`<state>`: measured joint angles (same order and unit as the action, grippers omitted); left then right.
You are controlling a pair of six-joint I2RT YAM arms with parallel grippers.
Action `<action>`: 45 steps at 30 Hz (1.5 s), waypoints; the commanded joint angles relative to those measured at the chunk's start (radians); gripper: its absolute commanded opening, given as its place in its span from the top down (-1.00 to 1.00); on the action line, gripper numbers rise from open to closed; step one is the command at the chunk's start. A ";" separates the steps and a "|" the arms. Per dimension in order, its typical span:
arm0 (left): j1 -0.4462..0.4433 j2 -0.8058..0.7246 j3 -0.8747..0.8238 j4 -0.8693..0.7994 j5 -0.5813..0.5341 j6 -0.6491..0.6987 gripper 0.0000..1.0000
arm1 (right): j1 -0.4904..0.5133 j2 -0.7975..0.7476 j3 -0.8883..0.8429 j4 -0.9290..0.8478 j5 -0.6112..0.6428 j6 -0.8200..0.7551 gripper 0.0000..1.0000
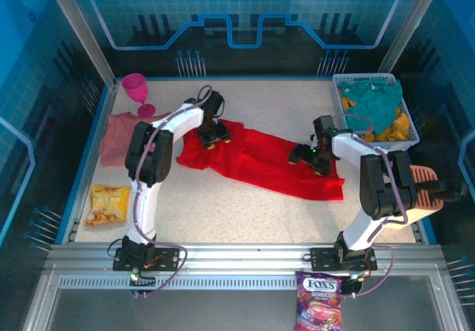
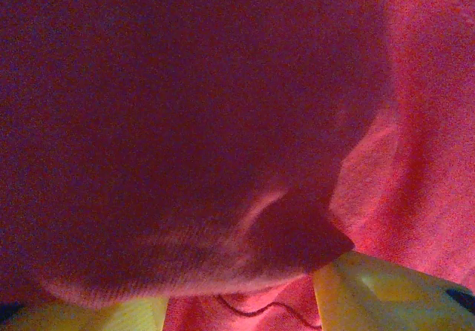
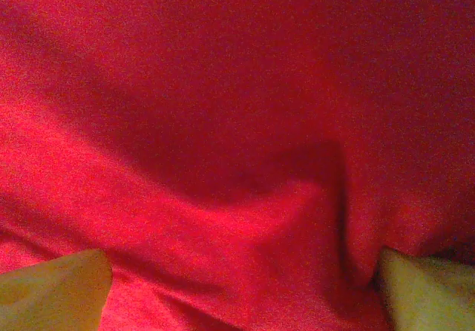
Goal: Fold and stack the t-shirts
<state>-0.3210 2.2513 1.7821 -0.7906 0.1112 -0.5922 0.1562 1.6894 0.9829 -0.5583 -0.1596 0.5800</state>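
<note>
The bright red t-shirt (image 1: 260, 160) lies crumpled in a long diagonal strip across the middle of the table. My left gripper (image 1: 212, 133) is pressed down on its upper left end. In the left wrist view the yellow fingers (image 2: 386, 294) stand apart, open, with a raised fold of the red t-shirt (image 2: 223, 160) bunched between them. My right gripper (image 1: 309, 156) is down on the shirt's right part. It is wide open, and a low ridge of red cloth (image 3: 245, 220) rises between its yellow fingertips (image 3: 52, 286). The salmon-pink t-shirt (image 1: 119, 134) lies folded at the far left.
A pink goblet (image 1: 137, 92) stands at the back left beside the pink shirt. At the back right a white basket (image 1: 412, 127) holds teal and yellow cloths. A yellow snack bag (image 1: 107, 203) lies front left, and a purple candy bag (image 1: 319, 309) lies on the front rail.
</note>
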 commanded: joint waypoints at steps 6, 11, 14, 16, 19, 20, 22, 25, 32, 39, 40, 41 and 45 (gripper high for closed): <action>0.020 0.324 0.589 -0.308 0.067 0.090 -0.06 | 0.251 0.021 -0.032 0.025 -0.064 0.196 -0.84; 0.021 0.459 0.853 -0.335 0.192 0.119 -0.06 | 0.432 0.050 0.001 0.102 -0.045 0.321 -0.84; 0.021 0.450 0.819 -0.240 0.250 0.112 -0.08 | 0.540 0.078 0.024 0.164 -0.039 0.407 -0.84; 0.022 0.452 0.817 -0.197 0.292 0.105 -0.09 | 0.613 0.109 0.049 0.215 -0.041 0.461 -0.85; 0.023 0.444 0.817 -0.168 0.323 0.104 -0.09 | 0.695 0.158 0.128 0.195 -0.016 0.492 -0.85; 0.026 0.439 0.816 -0.166 0.328 0.109 -0.09 | 0.715 0.165 0.149 0.182 -0.001 0.500 -0.86; 0.039 0.420 0.810 -0.172 0.332 0.119 -0.08 | 0.732 0.153 0.158 0.167 0.021 0.507 -0.87; 0.074 0.353 0.765 -0.176 0.347 0.129 -0.08 | 0.721 0.098 0.152 0.105 0.052 0.479 -0.91; 0.130 0.071 0.451 -0.093 0.349 0.162 -0.08 | 0.621 -0.109 0.135 -0.094 0.095 0.341 -0.99; 0.132 -0.190 -0.028 0.093 0.286 0.098 -0.07 | 0.443 -0.161 0.190 -0.166 0.102 0.155 -0.99; 0.132 -0.232 -0.117 0.141 0.277 0.074 -0.07 | 0.413 -0.142 0.211 -0.161 0.077 0.102 -0.98; 0.132 -0.268 -0.195 0.188 0.275 0.049 -0.07 | 0.392 -0.122 0.235 -0.169 0.069 0.067 -0.98; 0.104 -0.417 -0.458 0.311 0.248 -0.016 -0.07 | 0.323 -0.027 0.322 -0.121 -0.002 -0.039 -0.93</action>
<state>-0.1989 1.9091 1.4387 -0.5892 0.3916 -0.5438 0.5087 1.6058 1.2434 -0.6804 -0.1024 0.6750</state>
